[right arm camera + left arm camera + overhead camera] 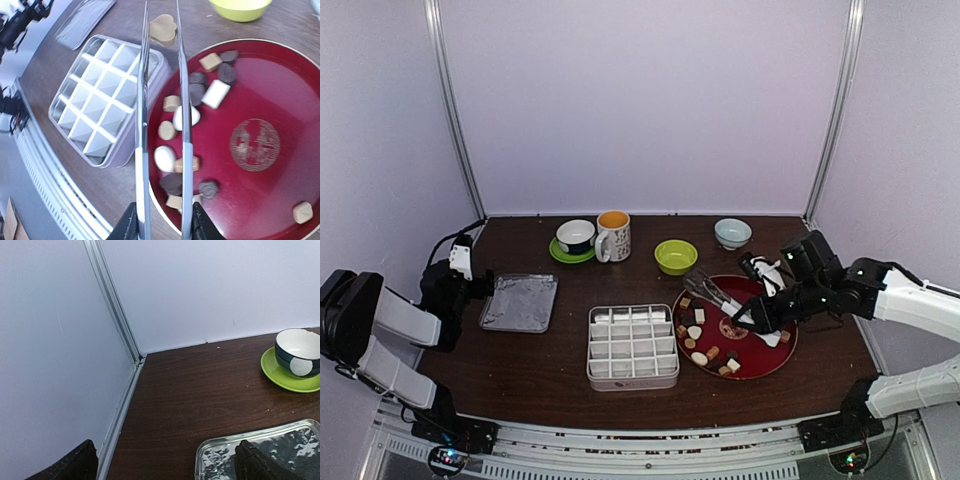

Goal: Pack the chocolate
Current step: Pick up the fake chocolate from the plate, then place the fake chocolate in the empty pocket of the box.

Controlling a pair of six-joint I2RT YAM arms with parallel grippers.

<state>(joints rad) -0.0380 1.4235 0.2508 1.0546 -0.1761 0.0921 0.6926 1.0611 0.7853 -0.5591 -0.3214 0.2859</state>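
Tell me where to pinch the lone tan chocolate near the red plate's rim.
Probably across its two opposite flat sides, tongs coming straight down: the tan chocolate sits apart from the other pieces on the red plate, so both look free.

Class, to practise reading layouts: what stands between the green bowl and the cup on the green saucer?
A white patterned mug stands between the green bowl and the cup on its saucer, as seen in the top view.
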